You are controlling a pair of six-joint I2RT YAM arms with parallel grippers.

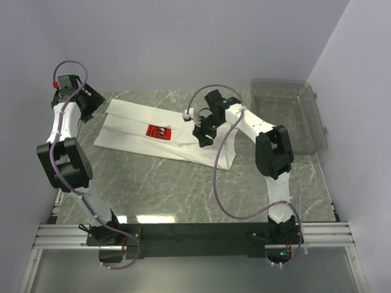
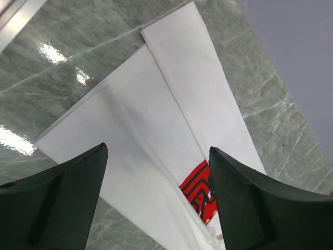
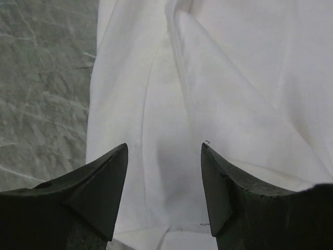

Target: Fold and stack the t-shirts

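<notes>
Top view: the white short-sleeved cotton t-shirt with a red square print point(image 1: 131, 125) lies as a long folded strip on the far half of the grey marble table point(image 1: 183, 189).

Left wrist: the left gripper point(image 2: 157, 148) is spread wide and empty, over the shirt.

Right wrist: the right gripper point(image 3: 164, 146) is parted and empty, over white cloth.

Top cam's mounted high behind the arm bases point(image 1: 113, 235), tilted down over the whole tabletop point(image 1: 183, 195), with the bases along the bottom edge. Left wrist cam looks out through the left gripper point(image 2: 157, 148) from fairly high, angled across the t-shirt point(image 2: 156, 104). Right wrist cam stares down past the right gripper point(image 3: 164, 146), really close to the cloth. The red print point(image 2: 200, 190) shows in both the top and left wrist views.
</notes>
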